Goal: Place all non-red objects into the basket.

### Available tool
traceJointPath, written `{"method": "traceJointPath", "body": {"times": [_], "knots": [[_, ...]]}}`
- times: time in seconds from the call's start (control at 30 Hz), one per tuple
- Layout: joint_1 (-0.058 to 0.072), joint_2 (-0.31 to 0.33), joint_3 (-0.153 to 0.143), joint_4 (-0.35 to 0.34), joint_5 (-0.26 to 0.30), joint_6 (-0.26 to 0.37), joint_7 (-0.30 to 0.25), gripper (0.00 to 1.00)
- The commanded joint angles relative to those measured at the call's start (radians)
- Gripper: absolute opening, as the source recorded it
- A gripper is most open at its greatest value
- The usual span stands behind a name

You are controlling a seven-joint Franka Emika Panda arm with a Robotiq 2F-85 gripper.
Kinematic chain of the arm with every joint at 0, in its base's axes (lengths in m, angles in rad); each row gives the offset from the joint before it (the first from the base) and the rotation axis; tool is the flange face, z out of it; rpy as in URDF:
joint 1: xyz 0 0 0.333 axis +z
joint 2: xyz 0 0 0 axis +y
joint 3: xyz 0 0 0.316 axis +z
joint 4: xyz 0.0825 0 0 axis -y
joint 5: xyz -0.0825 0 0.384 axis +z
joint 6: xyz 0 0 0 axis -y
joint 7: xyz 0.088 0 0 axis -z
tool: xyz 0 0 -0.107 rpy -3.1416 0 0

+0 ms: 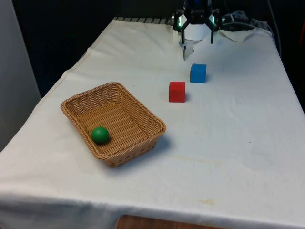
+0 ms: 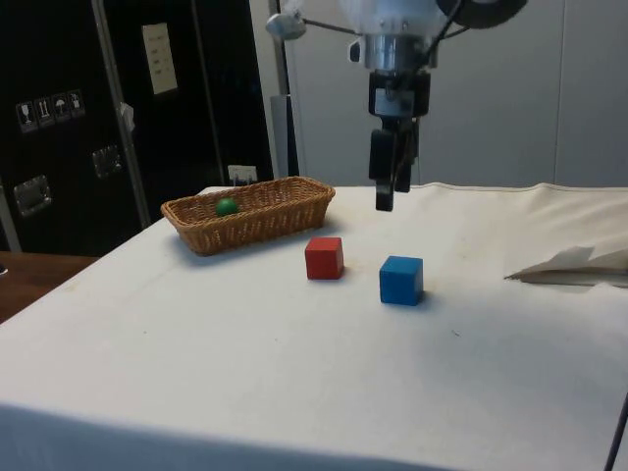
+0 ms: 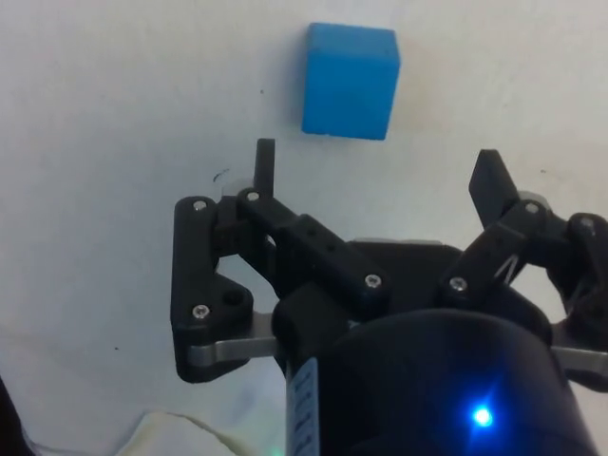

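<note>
Working from the front view's left: the wicker basket [image 1: 113, 123] sits on the table [image 1: 228, 157] toward the near left, with a green ball [image 1: 100, 135] already lying inside it at its near end. To its right, well apart from the basket, stands the red cube [image 1: 177, 91], which is to remain on the table. Just beside it, farther back and to the right, stands the blue cube [image 1: 198, 73], the one non-red item not yet in the basket. The hand [image 3: 378, 171] hangs above the table at the far end, its fingers spread and holding nothing, with the blue cube just ahead of its tips in the wrist view. Judged risk: the two cubes stand close together, so a descent drifting left could nudge or catch the red cube. A grip near the blue cube's edge could let it twist and drop short of the basket.
</note>
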Motion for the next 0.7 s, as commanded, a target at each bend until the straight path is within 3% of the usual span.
{"method": "traceJointPath", "body": {"times": [0.0, 0.2, 0.37, 0.43, 0.47, 0.5, 0.67], "knots": [[-0.006, 0.018, 0.017, -0.004, -0.017, 0.025, 0.028, 1.00], [0.000, 0.037, 0.035, -0.010, 0.000, 0.036, 0.031, 1.00], [0.009, 0.096, 0.056, -0.006, 0.017, 0.086, 0.059, 1.00], [0.009, 0.117, 0.062, -0.003, 0.025, 0.098, 0.065, 1.00], [0.000, 0.113, 0.064, -0.003, 0.011, 0.086, 0.065, 1.00], [0.009, 0.126, 0.064, -0.002, 0.028, 0.104, 0.065, 1.00], [0.007, 0.179, 0.067, -0.002, 0.039, 0.150, 0.060, 1.00]]}}
